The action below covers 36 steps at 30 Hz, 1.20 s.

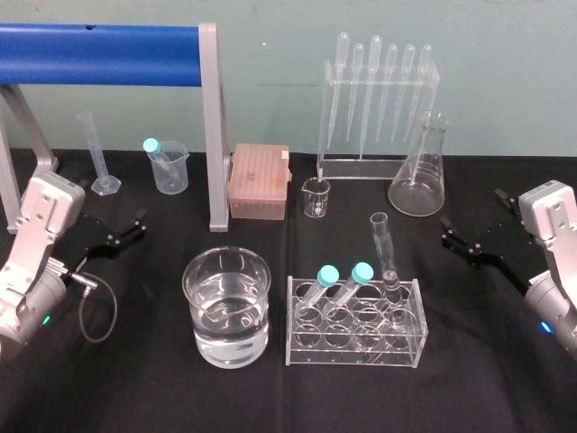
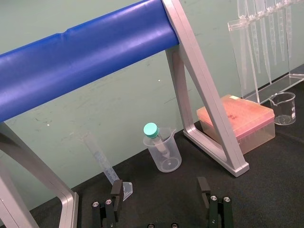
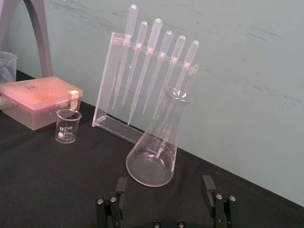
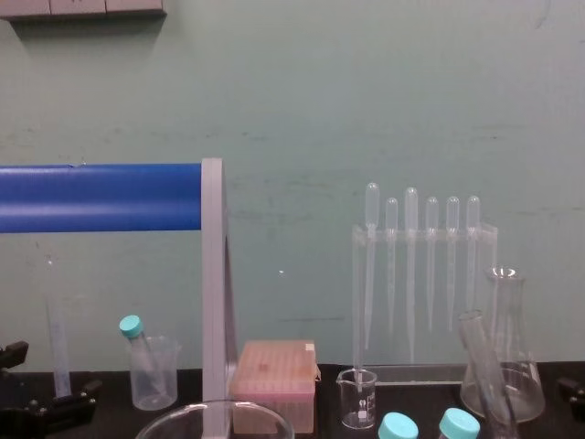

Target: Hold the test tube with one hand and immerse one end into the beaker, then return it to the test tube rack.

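Test tube (image 1: 385,257): leaning in rack (image 1: 356,354), base indistinct behind acrylic. Teal-capped tubes (image 1: 341,290) adjacent, beaker (image 1: 227,307) beside the rack. Left pincer (image 2: 159,187), right pincer (image 3: 165,184): wide open, empty.

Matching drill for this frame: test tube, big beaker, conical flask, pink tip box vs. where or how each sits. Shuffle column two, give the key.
Column 1
1. test tube
2. beaker
3. conical flask
4. pink tip box

Column 2
A. part full of clear liquid, left of the test tube rack
B. next to the grey frame leg
C. uncapped, standing in the rack beside the capped tubes
D. in front of the pipette stand

Pairs: 1-C, 2-A, 3-D, 4-B.

Left tool and right tool sit open, idle at far left and far right.
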Available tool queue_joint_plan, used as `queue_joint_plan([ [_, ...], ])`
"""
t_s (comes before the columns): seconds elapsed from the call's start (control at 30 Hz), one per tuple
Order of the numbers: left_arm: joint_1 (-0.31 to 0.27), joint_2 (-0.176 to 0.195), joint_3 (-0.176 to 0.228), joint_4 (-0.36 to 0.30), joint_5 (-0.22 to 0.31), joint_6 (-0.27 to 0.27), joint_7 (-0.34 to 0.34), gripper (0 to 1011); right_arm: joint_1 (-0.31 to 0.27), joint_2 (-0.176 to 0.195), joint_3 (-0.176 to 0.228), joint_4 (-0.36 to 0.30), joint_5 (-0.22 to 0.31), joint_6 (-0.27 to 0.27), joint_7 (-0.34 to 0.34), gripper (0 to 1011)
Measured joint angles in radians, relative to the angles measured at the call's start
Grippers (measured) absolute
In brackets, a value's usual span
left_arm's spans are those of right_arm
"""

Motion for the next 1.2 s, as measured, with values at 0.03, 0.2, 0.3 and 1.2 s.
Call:
queue_joint_plan([
  [0.03,0.0,0.0,0.0,0.0,0.0,0.0,0.0,1000,0.0,0.0,0.0,0.0,0.0,0.0,0.0,1000],
  [0.2,0.0,0.0,0.0,0.0,0.0,0.0,0.0,1000,0.0,0.0,0.0,0.0,0.0,0.0,0.0,1000],
  [0.3,0.0,0.0,0.0,0.0,0.0,0.0,0.0,1000,0.0,0.0,0.0,0.0,0.0,0.0,0.0,1000],
  [1.2,0.0,0.0,0.0,0.0,0.0,0.0,0.0,1000,0.0,0.0,0.0,0.0,0.0,0.0,0.0,1000],
])
